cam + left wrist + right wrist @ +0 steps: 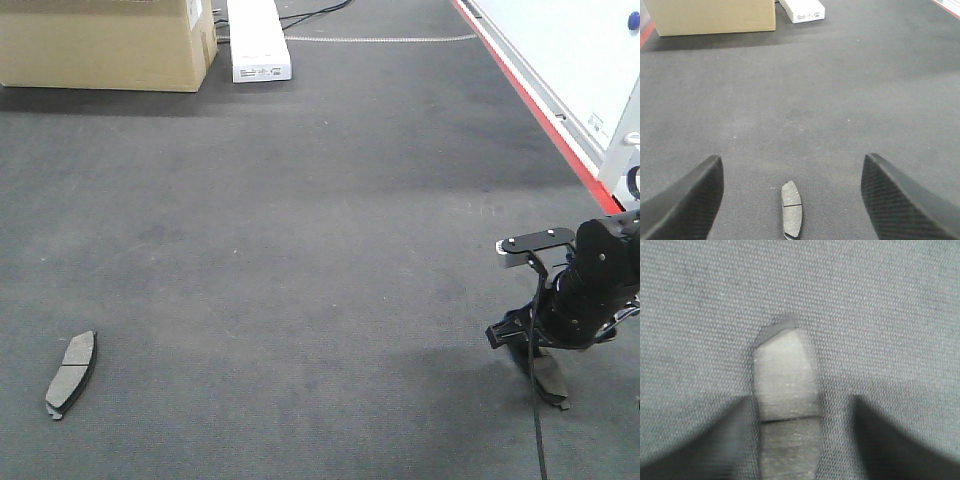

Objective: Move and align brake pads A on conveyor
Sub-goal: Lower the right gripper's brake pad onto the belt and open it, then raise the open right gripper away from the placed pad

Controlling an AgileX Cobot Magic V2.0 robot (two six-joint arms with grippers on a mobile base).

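Grey belt (300,250) bearing two brake pads: left pad (70,375) before parted left gripper (792,159), right pad (787,390) straddled by parted right gripper (801,401).

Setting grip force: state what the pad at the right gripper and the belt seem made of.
Brake pad: pale grey, matte, grainy face with a groove, likely pressed friction composite. Conveyor: dark grey, matte, fine woven-looking texture, probably fabric or rubber belting; cannot tell which.

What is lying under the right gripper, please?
A grey brake pad lies flat on the belt, between the open jaws of the right gripper. Its far end and centre groove show; the near end is cut off by the picture edge.
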